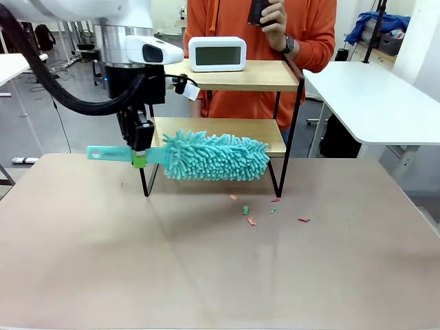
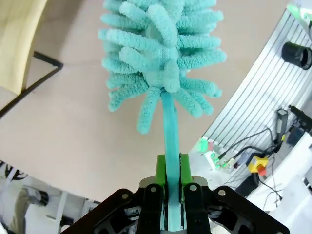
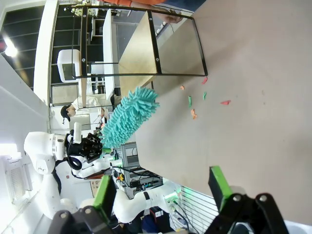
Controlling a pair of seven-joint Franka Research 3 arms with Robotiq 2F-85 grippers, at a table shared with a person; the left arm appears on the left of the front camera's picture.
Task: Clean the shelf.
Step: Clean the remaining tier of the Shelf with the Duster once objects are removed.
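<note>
While left gripper (image 2: 170, 168) jaws pinch duster handle (image 2: 171, 129) near shelf (image 1: 268, 74), right gripper (image 3: 162, 183) jaws spread wide over table (image 3: 253, 122).

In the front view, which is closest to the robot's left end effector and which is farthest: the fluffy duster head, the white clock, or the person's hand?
From the left end effector:
1. Duster head, just beside it, down low.
2. Clock, up on the shelf's top board.
3. Person's hand, behind the shelf.
</note>
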